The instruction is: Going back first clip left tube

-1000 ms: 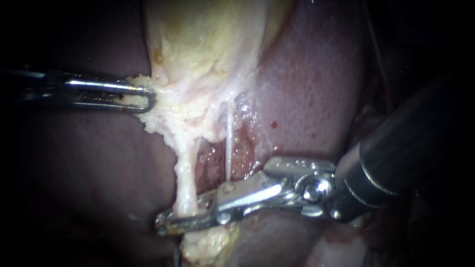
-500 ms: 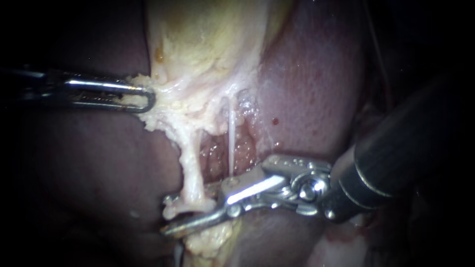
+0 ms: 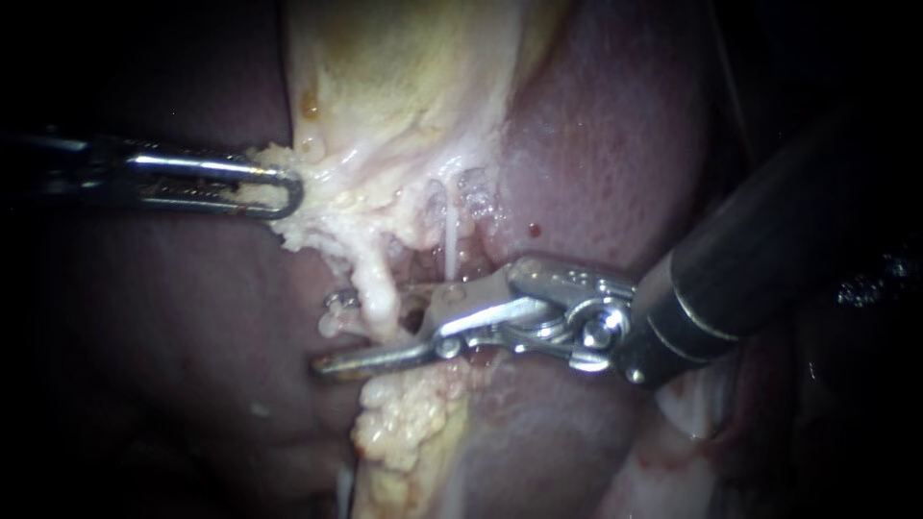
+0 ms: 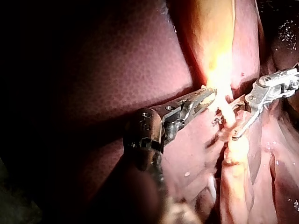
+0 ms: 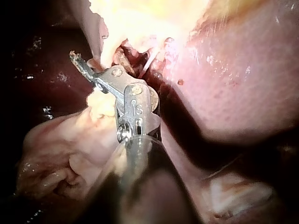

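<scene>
The left tube (image 3: 373, 281) is a thick pale strand running down from the gallbladder (image 3: 404, 86). A small pale clip (image 3: 337, 301) sits across it, its end showing on the left side, also seen in the left wrist view as the clip (image 4: 216, 122). My right instrument (image 3: 361, 338) comes in from the right with its jaws open; the lower jaw lies across the front of the tube just below the clip, and the upper jaw is partly hidden behind it. A thin white right tube (image 3: 448, 245) stands beside it. My left instrument (image 3: 279, 192) is shut on fatty tissue at the gallbladder's neck.
Dark red liver (image 3: 596, 154) lies on both sides of the tubes. Lumpy yellow fat (image 3: 404, 423) hangs below the right instrument's jaws. Raw reddish tissue shows between the two tubes. The right instrument's dark shaft (image 3: 769, 231) fills the right of the endoscope view.
The right instrument's jaws opened off the left tube, baring a clip on it, then moved up the view. The tube and fat bunched upward with them. The left instrument stayed still.
</scene>
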Robot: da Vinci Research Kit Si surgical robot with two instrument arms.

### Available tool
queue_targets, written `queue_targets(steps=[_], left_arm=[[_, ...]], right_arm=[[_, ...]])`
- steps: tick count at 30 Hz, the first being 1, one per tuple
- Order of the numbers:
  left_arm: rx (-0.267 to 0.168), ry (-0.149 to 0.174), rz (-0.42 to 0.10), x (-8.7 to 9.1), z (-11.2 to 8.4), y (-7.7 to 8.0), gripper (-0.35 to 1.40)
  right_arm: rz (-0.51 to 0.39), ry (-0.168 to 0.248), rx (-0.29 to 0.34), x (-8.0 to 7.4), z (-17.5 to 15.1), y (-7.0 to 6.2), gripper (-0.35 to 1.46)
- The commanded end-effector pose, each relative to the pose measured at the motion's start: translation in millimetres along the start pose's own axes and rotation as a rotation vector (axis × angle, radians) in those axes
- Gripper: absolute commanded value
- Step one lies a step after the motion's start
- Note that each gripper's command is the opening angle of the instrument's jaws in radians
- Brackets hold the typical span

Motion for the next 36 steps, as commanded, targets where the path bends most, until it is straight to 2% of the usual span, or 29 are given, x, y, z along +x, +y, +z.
queue_targets(steps=[1,11,18,23,29,36], left_arm=[[-0.002,-0.001,0.000,0.0,0.0,0.0,-0.35],[-0.002,-0.001,0.000,-0.1,0.0,0.0,-0.35],[-0.002,-0.001,0.000,-0.1,-0.1,0.1,-0.35],[-0.002,-0.001,0.001,-0.2,-0.1,0.1,-0.35],[-0.002,-0.002,0.001,-0.3,-0.2,0.1,-0.35],[-0.003,-0.002,0.001,-0.3,-0.2,0.1,-0.35]], right_arm=[[0.000,-0.007,-0.001,-0.2,0.0,0.1,0.50],[-0.022,-0.017,0.016,-1.0,-0.1,0.0,0.50],[-0.027,-0.052,0.008,-1.4,-0.8,0.1,0.50],[-0.030,-0.075,0.014,-2.5,-1.3,-0.1,0.50],[-0.034,-0.113,0.011,-3.0,-3.7,-0.2,0.50],[-0.175,-0.113,0.031,-2.9,-7.7,-1.3,0.50]])
